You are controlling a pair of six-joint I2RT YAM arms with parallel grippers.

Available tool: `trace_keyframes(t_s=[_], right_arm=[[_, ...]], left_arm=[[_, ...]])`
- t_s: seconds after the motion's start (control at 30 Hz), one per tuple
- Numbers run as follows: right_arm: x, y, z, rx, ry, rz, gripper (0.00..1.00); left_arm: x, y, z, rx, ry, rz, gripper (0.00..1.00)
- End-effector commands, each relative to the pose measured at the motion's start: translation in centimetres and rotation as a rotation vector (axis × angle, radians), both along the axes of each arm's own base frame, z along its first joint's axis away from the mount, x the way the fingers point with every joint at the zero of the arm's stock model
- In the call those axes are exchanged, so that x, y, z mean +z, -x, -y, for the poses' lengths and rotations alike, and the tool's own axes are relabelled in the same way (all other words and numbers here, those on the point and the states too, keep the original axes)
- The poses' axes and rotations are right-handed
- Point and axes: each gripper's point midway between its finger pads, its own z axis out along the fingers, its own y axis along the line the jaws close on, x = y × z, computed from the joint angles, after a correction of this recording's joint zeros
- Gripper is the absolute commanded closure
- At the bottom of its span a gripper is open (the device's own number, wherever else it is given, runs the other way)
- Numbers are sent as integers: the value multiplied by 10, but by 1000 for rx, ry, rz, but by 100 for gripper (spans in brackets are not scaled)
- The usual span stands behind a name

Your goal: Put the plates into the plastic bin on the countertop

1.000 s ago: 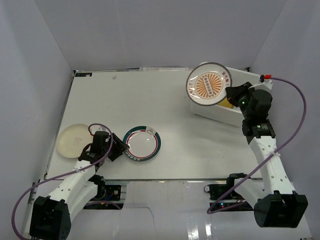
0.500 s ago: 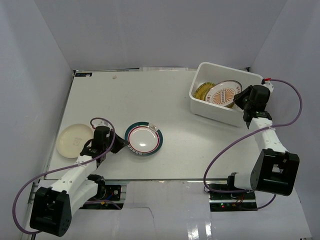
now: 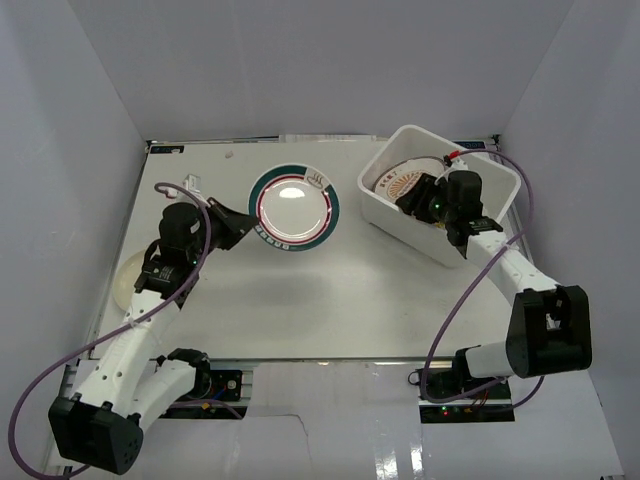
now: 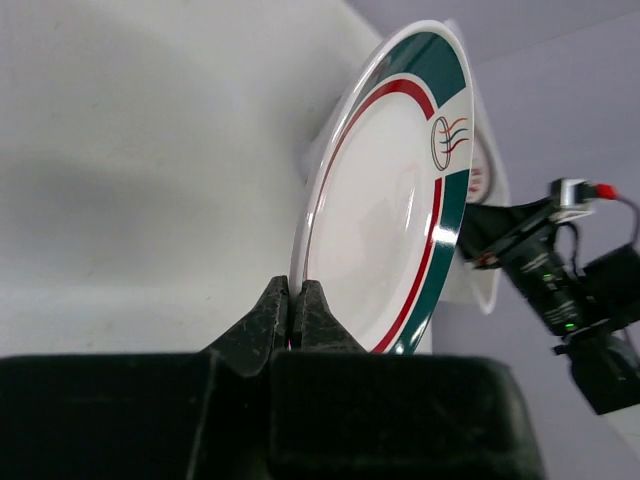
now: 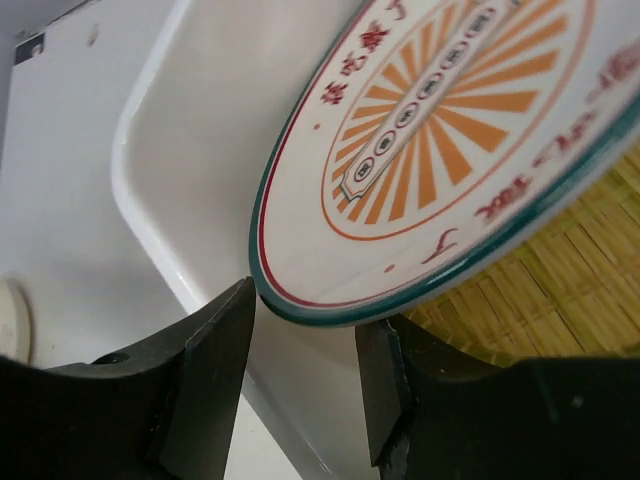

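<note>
My left gripper [image 3: 248, 222] [image 4: 295, 300] is shut on the rim of the white plate with a green and red rim [image 3: 292, 208] [image 4: 390, 210], holding it tilted above the countertop [image 3: 300, 300]. The orange-striped plate [image 3: 395, 182] [image 5: 430, 150] leans inside the white plastic bin [image 3: 400, 225] [image 5: 200, 130], on top of a yellow woven-look plate [image 5: 560, 290]. My right gripper [image 3: 422, 196] [image 5: 305, 320] is open inside the bin, its fingers standing apart on either side of the striped plate's lower rim. A cream plate [image 3: 125, 282] lies at the countertop's left edge, partly hidden by my left arm.
The bin sits at the back right of the countertop, turned at an angle. Grey walls close in the back and both sides. Purple cables loop from both arms over the near edge.
My left gripper shut on the green-rimmed plate and lifted it up and toward the back. My right gripper lowered the striped plate into the bin and opened; the bin shifted slightly left.
</note>
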Motion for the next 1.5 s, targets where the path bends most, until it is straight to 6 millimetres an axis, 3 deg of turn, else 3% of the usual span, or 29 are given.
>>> trace_keyframes(t_s=[0.0,0.17,0.23,0.27,0.33,0.53,0.6,0.63,0.7,0.73,0.77,0.8,0.83,0.87,0.9,0.93,0.97,1.0,1.07,1.1,1.13,1.17,1.23,1.3,1.33,1.37,1.4,1.43,1.47], right_arm=[[4,28,-41,161,-47,10,49],[12,49,-52,196,-62,23,30],[15,42,-33,105,16,47,7],[20,42,-19,54,60,46,10],[32,36,12,-69,158,85,10],[73,39,65,-264,228,170,8],[77,43,82,-327,244,174,4],[83,48,96,-394,254,189,2],[87,54,112,-461,256,198,15],[91,59,117,-479,247,214,26],[94,61,119,-493,230,223,52],[98,63,119,-496,218,232,64],[106,66,115,-481,195,258,72],[112,68,111,-464,173,274,78],[118,69,106,-443,155,290,78],[127,72,97,-396,125,316,78],[135,74,90,-368,98,336,76],[141,77,77,-294,66,360,74],[157,86,61,-223,31,414,62],[163,87,58,-205,28,428,59],[167,93,44,-142,14,438,56],[171,96,38,-114,10,447,53],[177,102,17,-21,-18,457,50],[176,103,-3,51,-48,451,47],[173,108,-21,108,-67,440,46],[170,109,-32,137,-73,433,45],[162,112,-55,197,-88,413,45],[157,114,-68,232,-95,403,44],[152,116,-83,270,-100,389,43]], left_arm=[[69,-11,14,-50,78,143,100],[104,-29,28,-79,131,194,100],[103,-40,42,-94,136,185,100],[112,-44,48,-100,139,200,100],[106,-55,72,-135,135,187,100],[107,-74,139,-213,134,185,100],[91,-84,159,-233,123,152,100],[99,-89,166,-239,129,166,100],[80,-98,190,-263,106,134,100],[90,-101,201,-274,108,160,100],[87,-107,208,-269,92,163,100],[64,-110,226,-294,70,123,100],[59,-113,235,-307,63,113,100],[70,-120,244,-310,64,138,100],[44,-125,257,-323,31,91,100],[39,-129,262,-327,17,86,100],[52,-135,270,-326,25,113,100],[33,-142,276,-332,-3,85,100],[35,-149,282,-342,-14,94,79],[49,-152,284,-345,-24,120,66],[52,-155,284,-347,-34,131,39],[61,-156,282,-341,-44,152,29],[97,-155,267,-304,-67,233,4],[113,-150,250,-290,-90,269,2],[146,-143,227,-236,-106,336,2],[157,-138,214,-211,-123,365,2],[146,-134,196,-171,-192,367,2],[154,-125,182,-148,-212,389,2],[193,-100,155,-111,-190,467,2]])
